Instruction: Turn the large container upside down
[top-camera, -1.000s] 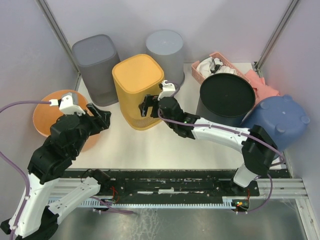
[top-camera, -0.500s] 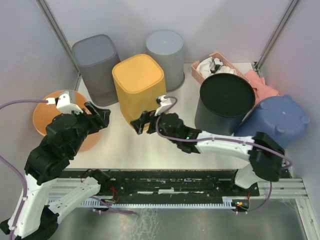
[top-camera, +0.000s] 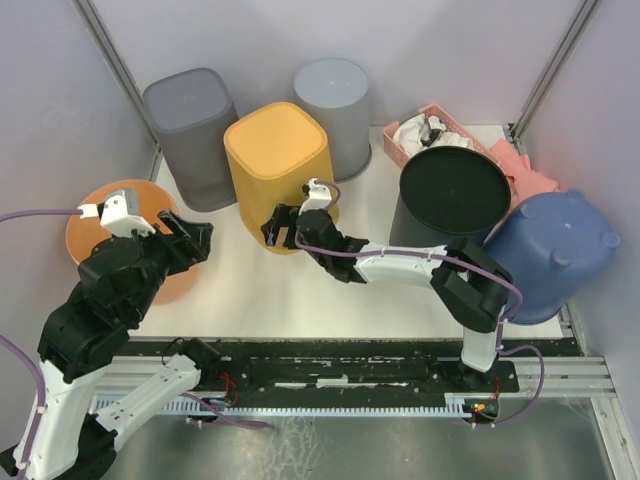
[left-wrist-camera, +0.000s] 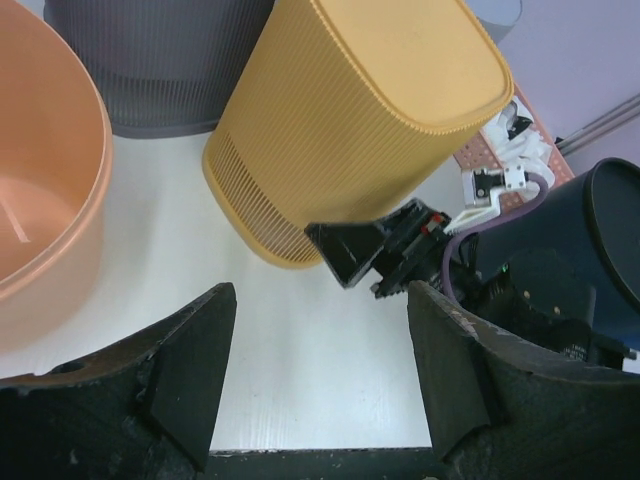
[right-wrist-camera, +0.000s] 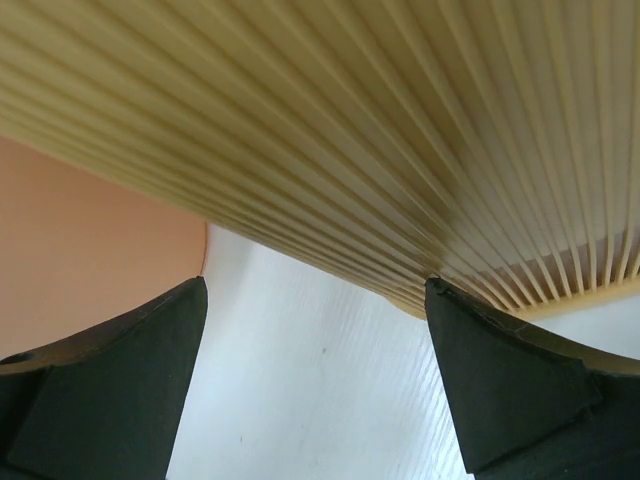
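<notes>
Item under inspection: the large yellow container (top-camera: 275, 150). It stands on the white table (top-camera: 260, 290) with its closed end up and its slotted rim down. Its walls are ribbed. From the left wrist view it appears to lean away, but whether the rim sits flat on the table cannot be confirmed.

Right gripper (top-camera: 283, 226): positioned at the near lower edge of the yellow container, just beside the rim. The right wrist view shows its fingers (right-wrist-camera: 130, 350) spread wide, with the ribbed wall directly ahead and nothing clasped between them. Contact with the wall cannot be determined.

Left gripper (top-camera: 192, 238): to the left of the yellow container and apart from it. Its jaws are spread wide and hold nothing; the left wrist view looks between them at the container's base and at the right gripper.

Surroundings, relative to the yellow container:
- Dark grey bin (top-camera: 190, 125): behind and to the left, just beside it, closed end up.
- Light grey round bin (top-camera: 333, 100): behind and to the right, just beside it.
- Orange bin (top-camera: 100, 225): to the left, partly under the left arm, its open mouth showing in the left wrist view.
- Black round bin (top-camera: 452, 195): to the right, apart from it.
- Blue bin (top-camera: 560, 245): further right, beyond the black bin and touching it.
- Pink basket (top-camera: 405, 150): behind and to the right, holding white items.
- Pink cloth (top-camera: 530, 178): far right, behind the blue bin.
</notes>
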